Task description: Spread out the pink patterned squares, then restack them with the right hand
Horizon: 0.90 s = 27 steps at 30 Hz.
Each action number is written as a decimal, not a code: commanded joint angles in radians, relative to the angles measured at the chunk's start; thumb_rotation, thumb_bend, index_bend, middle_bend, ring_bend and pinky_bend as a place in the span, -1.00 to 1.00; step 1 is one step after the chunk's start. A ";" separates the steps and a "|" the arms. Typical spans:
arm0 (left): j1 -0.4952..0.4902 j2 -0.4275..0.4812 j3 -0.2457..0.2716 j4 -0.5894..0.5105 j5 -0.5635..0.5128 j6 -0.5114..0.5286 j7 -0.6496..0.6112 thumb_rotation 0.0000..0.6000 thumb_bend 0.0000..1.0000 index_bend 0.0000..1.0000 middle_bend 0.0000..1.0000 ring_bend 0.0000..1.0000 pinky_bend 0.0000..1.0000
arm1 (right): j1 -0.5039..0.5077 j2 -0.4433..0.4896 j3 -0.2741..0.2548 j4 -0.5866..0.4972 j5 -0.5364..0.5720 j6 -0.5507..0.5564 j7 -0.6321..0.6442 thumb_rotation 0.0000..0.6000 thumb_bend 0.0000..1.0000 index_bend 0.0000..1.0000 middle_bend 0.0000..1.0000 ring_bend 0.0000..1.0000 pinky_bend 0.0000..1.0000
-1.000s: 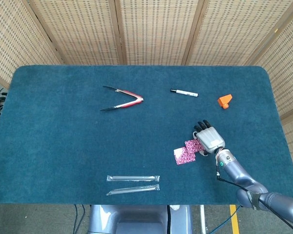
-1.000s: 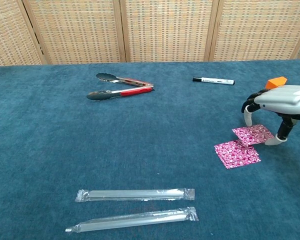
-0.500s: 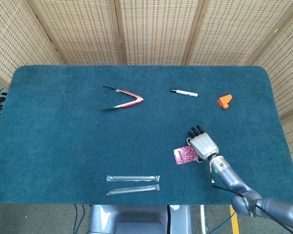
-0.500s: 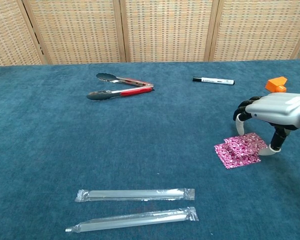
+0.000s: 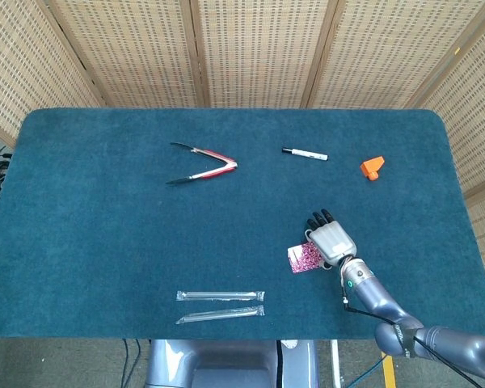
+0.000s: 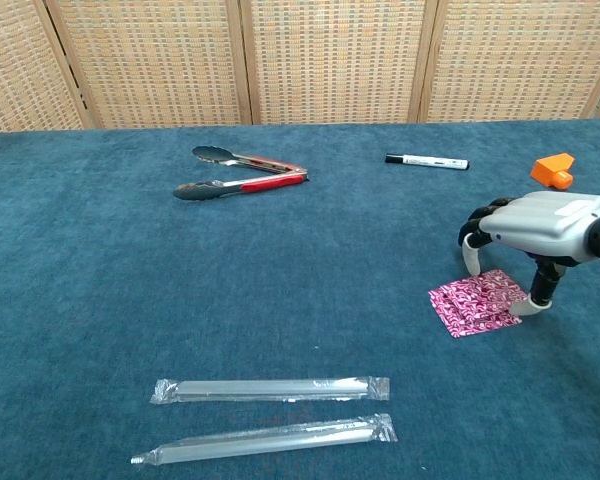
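Head view: I am seeing the pink patterned squares lying on the blue table as what looks like one overlapped pile, so I am judging the restack nearly finished, with only squaring-up and withdrawal left; the right hand is covering their right edge. Chest view: the right hand is arching over the squares, fingers spread and curled downward, tips at the pile's far and right edges, gripping nothing that I can make out.
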 commanded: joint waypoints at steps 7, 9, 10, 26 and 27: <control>-0.001 -0.002 -0.002 0.004 0.005 0.001 -0.006 1.00 -0.76 -0.84 -1.00 -1.00 -1.00 | 0.005 0.015 -0.005 -0.036 0.016 0.019 -0.022 1.00 -0.48 -0.20 -0.70 -1.00 -1.00; 0.000 -0.002 -0.001 0.006 0.005 0.001 -0.008 1.00 -0.76 -0.84 -1.00 -1.00 -1.00 | 0.006 0.018 -0.008 -0.045 0.019 0.023 -0.027 1.00 -0.50 -0.25 -0.72 -1.00 -1.00; 0.000 -0.002 -0.001 0.006 0.005 0.002 -0.009 1.00 -0.76 -0.84 -1.00 -1.00 -1.00 | 0.007 0.019 -0.007 -0.050 0.019 0.025 -0.028 1.00 -0.54 -0.28 -0.72 -1.00 -1.00; 0.005 -0.001 -0.001 0.011 0.010 0.006 -0.017 1.00 -0.76 -0.84 -1.00 -1.00 -1.00 | 0.014 0.052 -0.006 -0.090 0.027 0.050 -0.018 1.00 -0.68 -0.56 -0.80 -1.00 -1.00; 0.004 -0.001 -0.001 0.010 0.010 0.005 -0.017 1.00 -0.76 -0.84 -1.00 -1.00 -1.00 | 0.011 0.061 -0.002 -0.095 0.024 0.059 -0.012 1.00 -0.65 -0.56 -0.80 -1.00 -1.00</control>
